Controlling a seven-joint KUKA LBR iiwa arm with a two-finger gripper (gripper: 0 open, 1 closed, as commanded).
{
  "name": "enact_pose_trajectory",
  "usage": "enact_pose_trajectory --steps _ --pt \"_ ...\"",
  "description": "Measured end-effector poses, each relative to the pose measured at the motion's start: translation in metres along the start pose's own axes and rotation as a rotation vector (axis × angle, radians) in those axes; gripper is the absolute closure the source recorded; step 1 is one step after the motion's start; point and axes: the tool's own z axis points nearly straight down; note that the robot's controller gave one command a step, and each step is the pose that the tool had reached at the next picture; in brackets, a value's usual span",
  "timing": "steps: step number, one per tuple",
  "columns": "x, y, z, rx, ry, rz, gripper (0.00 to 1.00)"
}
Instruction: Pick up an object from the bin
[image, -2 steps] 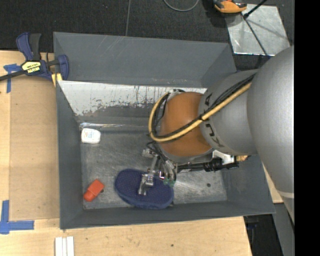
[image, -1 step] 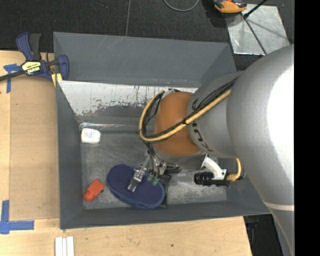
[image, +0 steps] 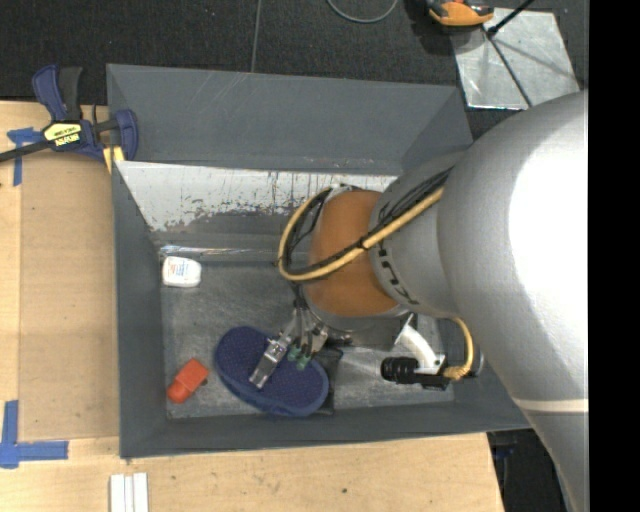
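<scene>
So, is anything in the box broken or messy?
Nothing looks broken or spilled. The bin's back wall is scratched and scuffed, just wear. The gripper sits over a dark blue oval pad near the front; an orange piece and a white tub lie apart.

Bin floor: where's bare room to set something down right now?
The widest bare patch of the bin floor lies between the white tub at back left, the orange piece at front left and the blue oval pad. The front right is crowded: the gripper is at the pad, with the arm over the floor behind it.
</scene>
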Motion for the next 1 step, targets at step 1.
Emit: enact_pose_trajectory --steps 1 --pt "0.0021 -0.0095 -0.0003 -0.012 -0.005 0.106 0.0"
